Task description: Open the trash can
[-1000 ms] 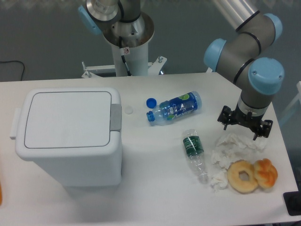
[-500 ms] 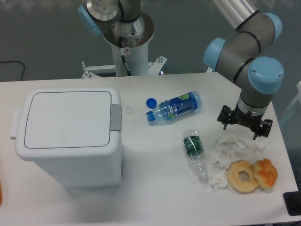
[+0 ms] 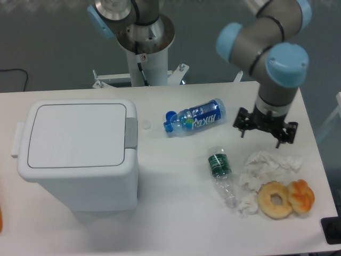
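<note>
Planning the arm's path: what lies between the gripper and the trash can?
In the camera view, the blue-labelled bottle and a small white cap lie between gripper and trash can.

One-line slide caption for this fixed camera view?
Trash can lid shut; gripper hovers at right near bottles, tissue and pastries.

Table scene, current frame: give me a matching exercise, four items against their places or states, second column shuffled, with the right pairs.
Items:
1. trash can
2. blue-label bottle
3. green-label bottle
4. end effector

States:
A. lying below the other bottle, beside the crumpled tissue
B. hovering right of the bottles
C. lid flat and closed
D. lying on its side near the table's middle

Pairs: 1-C, 2-D, 3-A, 4-B
</note>
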### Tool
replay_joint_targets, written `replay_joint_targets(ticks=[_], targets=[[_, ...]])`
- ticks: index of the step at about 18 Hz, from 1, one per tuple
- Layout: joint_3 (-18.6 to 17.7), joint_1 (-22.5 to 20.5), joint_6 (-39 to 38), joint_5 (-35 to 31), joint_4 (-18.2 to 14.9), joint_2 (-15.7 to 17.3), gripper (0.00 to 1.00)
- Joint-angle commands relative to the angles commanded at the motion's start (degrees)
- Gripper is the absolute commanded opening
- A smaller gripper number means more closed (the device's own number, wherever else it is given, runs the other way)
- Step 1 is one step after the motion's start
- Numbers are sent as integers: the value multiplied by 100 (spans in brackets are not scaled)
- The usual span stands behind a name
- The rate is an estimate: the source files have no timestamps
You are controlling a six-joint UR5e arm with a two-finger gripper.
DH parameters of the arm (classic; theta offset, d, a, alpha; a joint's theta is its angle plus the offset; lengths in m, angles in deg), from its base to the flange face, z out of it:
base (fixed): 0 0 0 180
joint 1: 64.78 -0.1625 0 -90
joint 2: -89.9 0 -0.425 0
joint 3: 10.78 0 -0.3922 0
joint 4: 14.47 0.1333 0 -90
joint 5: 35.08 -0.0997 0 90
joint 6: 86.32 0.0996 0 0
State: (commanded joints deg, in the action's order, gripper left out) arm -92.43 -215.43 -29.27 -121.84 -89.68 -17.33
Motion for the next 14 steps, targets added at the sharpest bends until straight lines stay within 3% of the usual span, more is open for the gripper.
replay_joint_targets(ticks=[3, 8, 10, 14], targets=[[79, 228, -298, 325, -422, 290, 100], [71, 475, -747, 1125, -643, 607, 99], [53, 484, -1080, 1415, -661, 634, 89], [27, 590, -1862, 1583, -652, 818, 43]])
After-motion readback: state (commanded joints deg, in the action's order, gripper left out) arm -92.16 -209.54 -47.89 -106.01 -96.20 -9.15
